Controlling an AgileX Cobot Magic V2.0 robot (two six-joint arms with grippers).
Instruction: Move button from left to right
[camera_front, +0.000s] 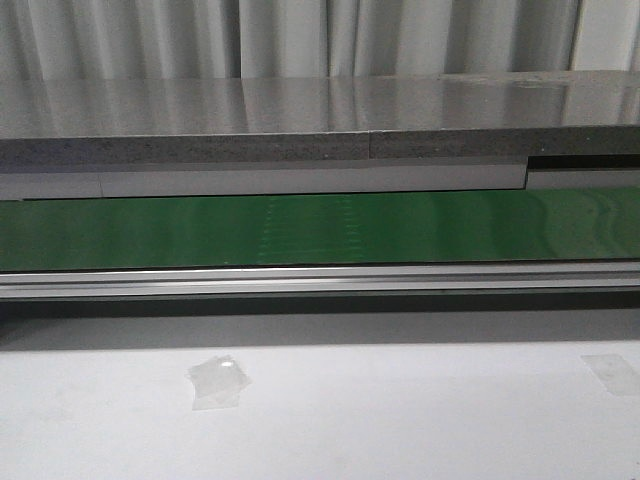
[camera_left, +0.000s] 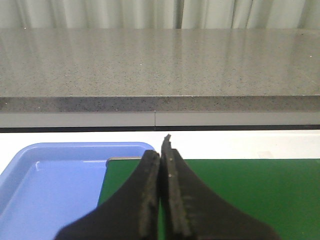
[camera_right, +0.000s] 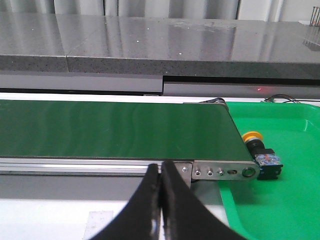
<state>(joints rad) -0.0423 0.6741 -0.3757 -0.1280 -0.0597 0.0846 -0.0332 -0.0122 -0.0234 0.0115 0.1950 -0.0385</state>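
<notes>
Left gripper (camera_left: 161, 150): fingers (camera_left: 150, 190) pressed together, nothing between them, positioned above the near edge of the green belt (camera_left: 240, 195), beside a blue tray (camera_left: 30, 165) with no contents visible. Right gripper (camera_right: 161, 172): fingers (camera_right: 175, 200) likewise closed against each other, holding nothing, located in front of the belt's metal side rail (camera_right: 75, 165) near the belt's end plate (camera_right: 222, 172). Button (camera_right: 251, 137): orange-yellow cap on a dark body with a small blue and silvery block at its far end, lying on its side in the green tray (camera_right: 290, 200), just beside the end of the belt, well apart from both grippers. Front view: belt surface bare across the full width, grey stone shelf (camera_front: 300, 115) behind it, white table (camera_front: 400, 420) in front carrying two pieces of clear tape (camera_front: 220, 380); neither gripper nor the button in that view.
</notes>
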